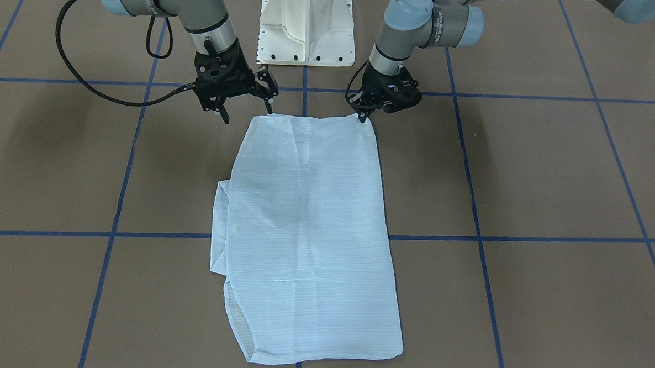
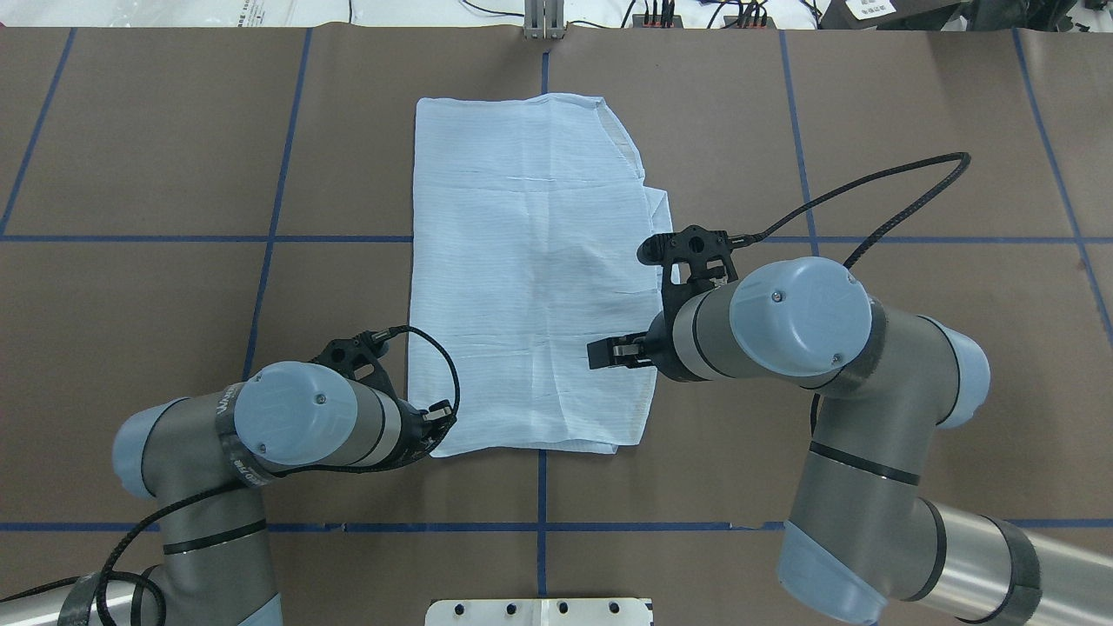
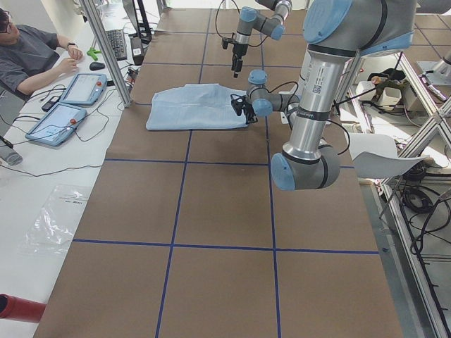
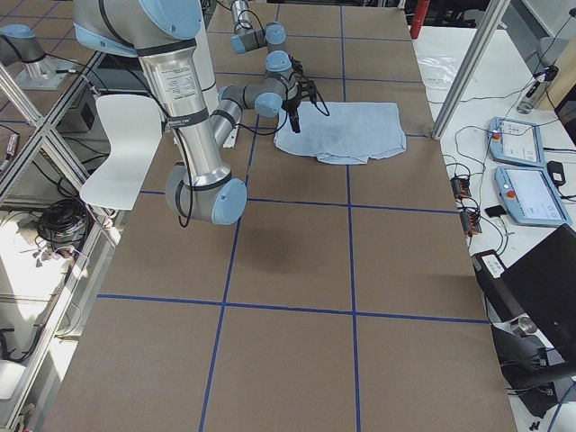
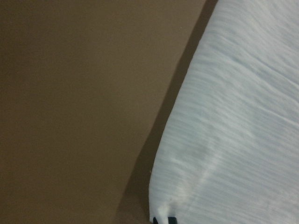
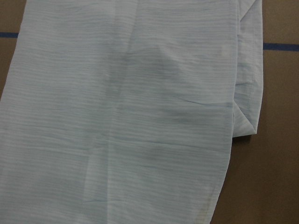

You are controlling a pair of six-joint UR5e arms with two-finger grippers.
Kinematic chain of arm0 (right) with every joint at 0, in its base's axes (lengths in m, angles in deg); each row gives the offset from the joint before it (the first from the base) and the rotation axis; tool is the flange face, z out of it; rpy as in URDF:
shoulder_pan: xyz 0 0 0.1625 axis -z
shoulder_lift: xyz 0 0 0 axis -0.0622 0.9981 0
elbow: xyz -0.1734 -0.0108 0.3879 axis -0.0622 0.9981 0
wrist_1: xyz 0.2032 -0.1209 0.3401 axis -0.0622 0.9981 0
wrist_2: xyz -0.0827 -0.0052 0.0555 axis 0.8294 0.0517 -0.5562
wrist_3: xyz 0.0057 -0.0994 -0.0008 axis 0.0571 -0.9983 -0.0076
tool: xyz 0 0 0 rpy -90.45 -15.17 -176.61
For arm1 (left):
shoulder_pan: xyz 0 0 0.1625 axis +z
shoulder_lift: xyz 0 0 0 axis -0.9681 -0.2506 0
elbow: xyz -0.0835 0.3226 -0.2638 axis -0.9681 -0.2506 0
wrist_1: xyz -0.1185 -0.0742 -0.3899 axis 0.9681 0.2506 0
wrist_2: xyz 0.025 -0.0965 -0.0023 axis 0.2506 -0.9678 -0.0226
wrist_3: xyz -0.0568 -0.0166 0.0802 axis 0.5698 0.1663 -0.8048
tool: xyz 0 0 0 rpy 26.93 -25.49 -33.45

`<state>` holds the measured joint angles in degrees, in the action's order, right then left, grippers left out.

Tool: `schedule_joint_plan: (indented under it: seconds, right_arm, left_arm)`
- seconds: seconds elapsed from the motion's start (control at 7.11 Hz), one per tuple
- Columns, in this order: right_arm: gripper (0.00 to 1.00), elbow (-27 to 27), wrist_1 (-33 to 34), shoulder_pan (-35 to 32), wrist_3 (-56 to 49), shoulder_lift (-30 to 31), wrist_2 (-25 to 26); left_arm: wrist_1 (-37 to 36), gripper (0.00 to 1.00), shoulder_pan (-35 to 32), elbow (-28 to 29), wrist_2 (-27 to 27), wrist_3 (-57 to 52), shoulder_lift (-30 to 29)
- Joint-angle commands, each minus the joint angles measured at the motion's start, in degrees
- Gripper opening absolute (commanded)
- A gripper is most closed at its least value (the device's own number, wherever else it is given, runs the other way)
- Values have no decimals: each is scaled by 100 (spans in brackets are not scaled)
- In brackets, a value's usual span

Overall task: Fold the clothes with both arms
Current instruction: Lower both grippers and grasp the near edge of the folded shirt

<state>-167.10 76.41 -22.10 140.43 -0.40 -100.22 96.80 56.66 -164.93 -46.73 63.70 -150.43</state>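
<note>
The light-blue shirt lies flat on the brown table, folded into a long rectangle that runs away from the robot. A sleeve edge sticks out on one long side. My left gripper is low at the shirt's near left corner, shut on that corner. The left wrist view shows the cloth edge close up. My right gripper is open and empty, raised over the shirt's near right part. The right wrist view looks down on the shirt with no fingers in it.
The white pedestal base stands just behind the shirt's near edge. Blue tape lines grid the table. An operator sits with tablets beyond the far side. The robot's white body stands at the table's near edge.
</note>
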Motion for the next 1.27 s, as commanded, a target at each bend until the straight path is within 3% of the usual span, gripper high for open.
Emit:
schedule_joint_plan:
  seconds: [0.0, 0.56, 1.13]
  right_arm:
    - [100, 25, 16, 210, 1165, -17, 38]
    - [100, 367, 95, 465, 3084, -139, 134]
    - [100, 746, 859, 614, 3394, -562, 188]
  left_arm:
    - [-144, 0, -16, -169, -135, -1, -8]
    - [-135, 0, -8, -160, -135, -1, -8]
    - [-135, 0, -8, -160, -126, -1, -8]
